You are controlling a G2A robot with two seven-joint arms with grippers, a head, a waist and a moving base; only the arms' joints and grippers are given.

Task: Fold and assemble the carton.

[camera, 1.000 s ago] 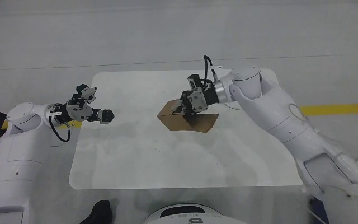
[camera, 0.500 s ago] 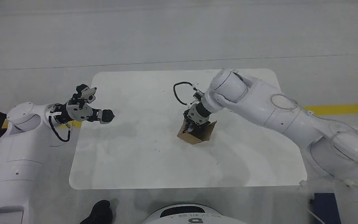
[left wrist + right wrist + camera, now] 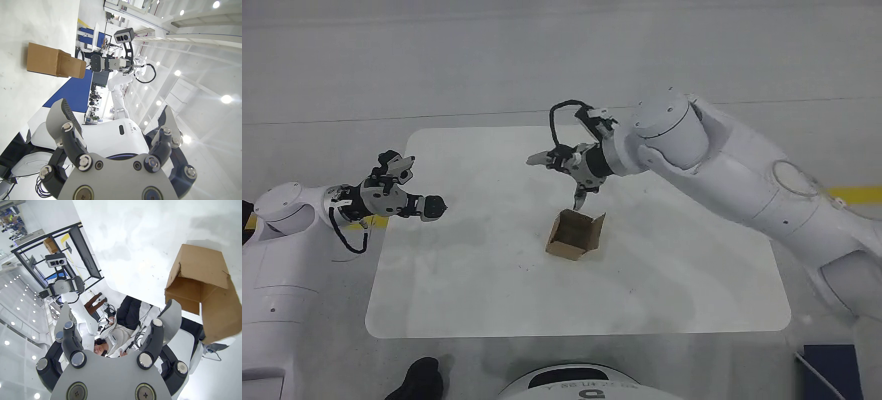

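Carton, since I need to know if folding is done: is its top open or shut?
Open. The carton shows its hollow inside in the right wrist view, and one flap stands out unfolded.

A D-like logo and the characters 机器人 can be read on the robot's white body. Well beyond the right tool (image 3: 118,302), past the tabletop (image 3: 132,237) edge, a small white sign (image 3: 67,246) bears a dark mark. Lettering on the panel (image 3: 40,256) beside it is too small to make out.
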